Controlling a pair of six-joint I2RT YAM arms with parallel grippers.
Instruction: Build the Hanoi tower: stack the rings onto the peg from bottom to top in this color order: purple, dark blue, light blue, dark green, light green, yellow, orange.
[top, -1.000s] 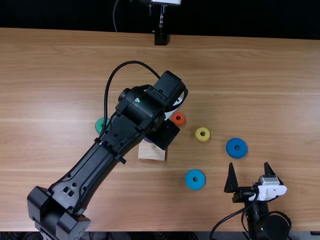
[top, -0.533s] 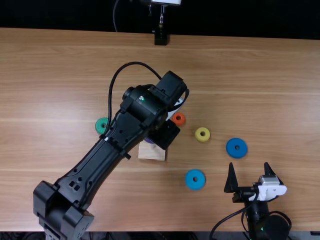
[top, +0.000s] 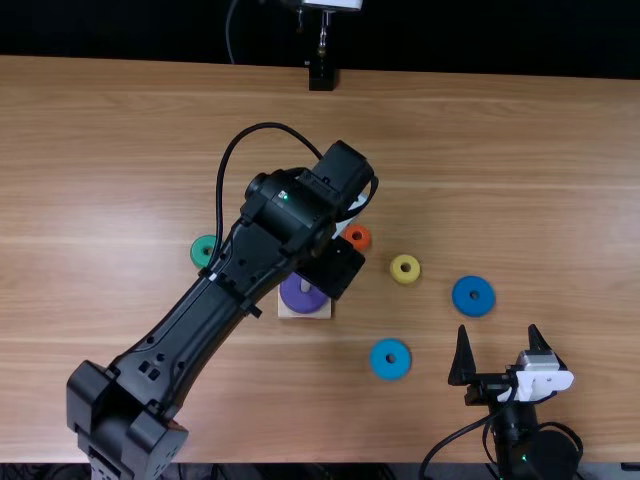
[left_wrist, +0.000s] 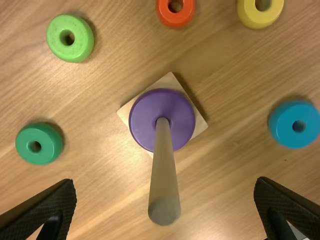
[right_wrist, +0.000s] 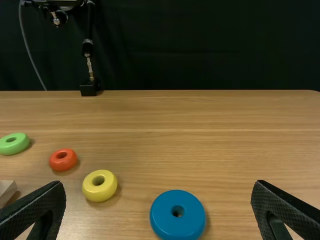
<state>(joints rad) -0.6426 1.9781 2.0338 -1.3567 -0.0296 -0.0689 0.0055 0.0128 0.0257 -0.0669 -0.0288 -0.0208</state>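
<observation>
In the top view my left gripper's dark housing (top: 330, 268) hangs over the square wooden base (top: 318, 313). The purple ring (top: 301, 296) lies around the peg on that base. From the left wrist, the peg (left_wrist: 164, 175) rises between the wide-apart fingers of my left gripper (left_wrist: 166, 200), above the purple ring (left_wrist: 142, 120). My right gripper (top: 498, 350), also seen from its wrist (right_wrist: 159, 210), is open and holds nothing. Loose rings are dark blue (top: 474, 311), light blue (top: 390, 373), yellow (top: 405, 278), orange (top: 357, 247), dark green (top: 197, 251) and light green (left_wrist: 56, 37).
The left arm (top: 190, 330) crosses the table from the near left to the middle. A black stand (top: 321, 77) is at the table's far edge. Rings lie around the base on several sides.
The purple ring, earlier mostly hidden under the left gripper, now shows lower and more fully, over the wooden base. The left arm has shifted slightly; the right arm has kept still.
</observation>
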